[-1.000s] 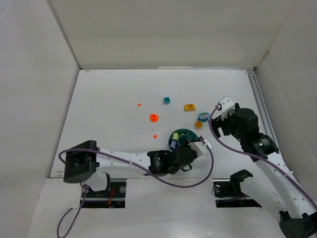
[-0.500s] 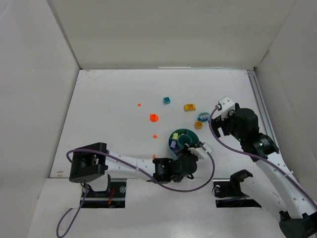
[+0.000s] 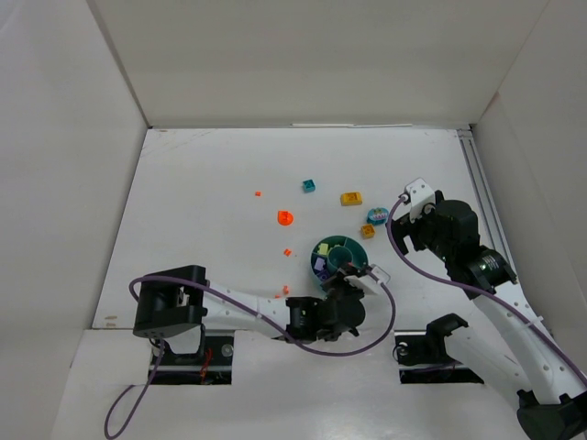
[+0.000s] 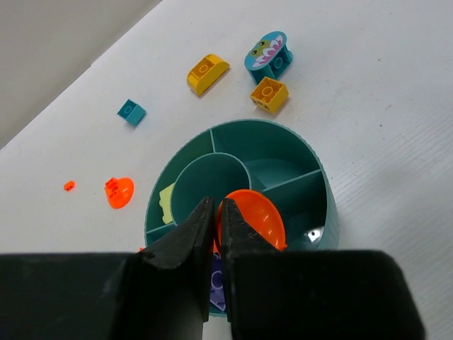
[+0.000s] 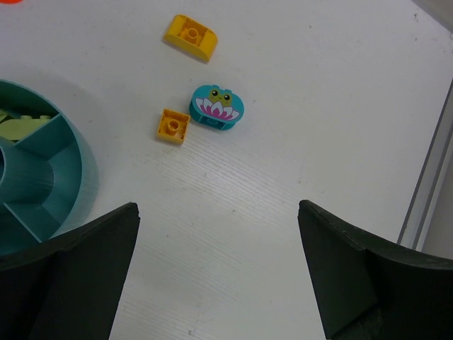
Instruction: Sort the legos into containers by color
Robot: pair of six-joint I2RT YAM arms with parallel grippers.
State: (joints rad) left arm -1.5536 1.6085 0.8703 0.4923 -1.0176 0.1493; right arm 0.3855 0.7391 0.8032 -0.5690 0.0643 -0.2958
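Observation:
The round teal dish (image 4: 317,164) has a centre well ringed by wedge sections; it also shows in the top view (image 3: 341,246). My left gripper (image 4: 217,206) hangs over the dish's near side, shut on the edge of an orange dome lego (image 4: 258,218). A lime lego (image 4: 167,202) and a purple lego (image 4: 217,285) lie in wedges. My right gripper (image 5: 217,206) stands open over bare table, right of the dish (image 5: 67,170). Loose legos: a yellow curved brick (image 5: 191,35), a teal frog piece (image 5: 216,106), a yellow-orange square brick (image 5: 173,126).
On the table beyond the dish lie a small teal brick (image 3: 309,186), an orange dome (image 3: 285,217) and tiny orange bits (image 3: 257,193) (image 3: 287,251). White walls enclose the table, with a rail (image 3: 479,183) along the right edge.
My left arm has moved only a little, and its gripper has shifted slightly left onto the dish's near rim. The right arm has not moved.

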